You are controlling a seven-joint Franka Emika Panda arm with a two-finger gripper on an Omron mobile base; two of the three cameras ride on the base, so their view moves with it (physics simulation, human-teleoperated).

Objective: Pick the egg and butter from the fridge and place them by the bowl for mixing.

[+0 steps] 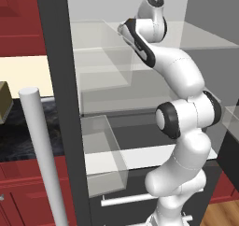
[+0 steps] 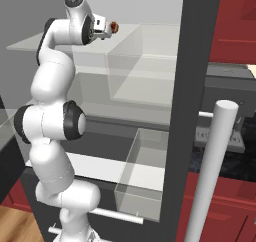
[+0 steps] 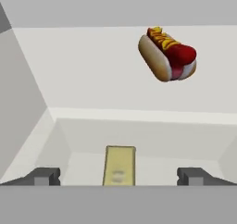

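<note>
My gripper [image 3: 119, 176] is open, reaching into the upper part of the fridge [image 1: 56, 80]. Its two dark fingertips [image 3: 44, 176] stand wide apart. Between them and just beyond lies the butter [image 3: 120, 165], a pale yellow-tan stick pointing away from me on the pale floor of the compartment; nothing is held. In the right base view the hand [image 2: 102, 30] sits at the level of the top glass shelf. The egg and the bowl are out of view.
A hot dog [image 3: 167, 55] lies farther back to the right, also seen past the hand [image 2: 114, 26]. Translucent bins [image 2: 145, 71] and glass shelves surround the arm. The fridge's long grey handle [image 1: 42, 155] and red cabinets [image 1: 18, 15] flank the opening.
</note>
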